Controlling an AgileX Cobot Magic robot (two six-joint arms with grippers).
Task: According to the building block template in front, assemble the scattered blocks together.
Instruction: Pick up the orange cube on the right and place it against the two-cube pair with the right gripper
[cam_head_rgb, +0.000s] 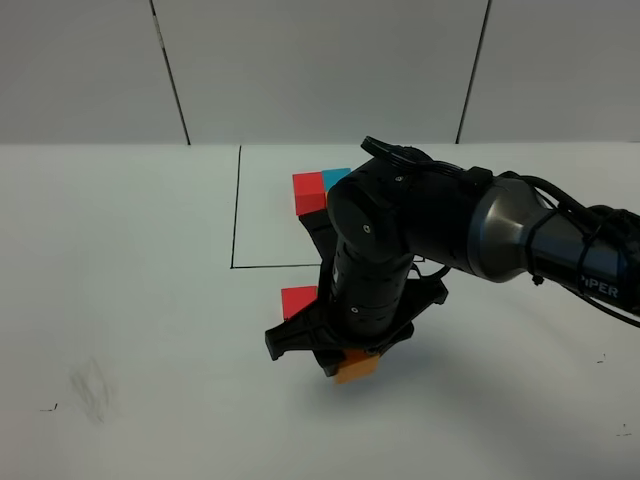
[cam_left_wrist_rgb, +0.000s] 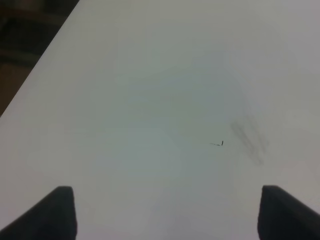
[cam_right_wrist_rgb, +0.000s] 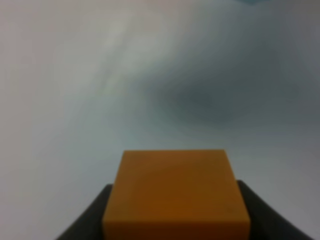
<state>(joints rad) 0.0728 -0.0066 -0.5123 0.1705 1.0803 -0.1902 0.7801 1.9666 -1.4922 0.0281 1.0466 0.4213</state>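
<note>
got the orange block (cam_right_wrist_rgb: 175, 192) clamped in my right end effector (cam_head_rgb: 355, 362), next I gotta seat it flush by the red block (cam_head_rgb: 299, 300)

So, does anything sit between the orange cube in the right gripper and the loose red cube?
Nothing visible does. The orange cube, clamped in the right gripper, is close to the red cube, but the arm hides most of the gap between them.

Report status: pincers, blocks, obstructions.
Left pincer open over table. Right pincer shut on orange block. Red block close beside; teal block in view at the back.
</note>
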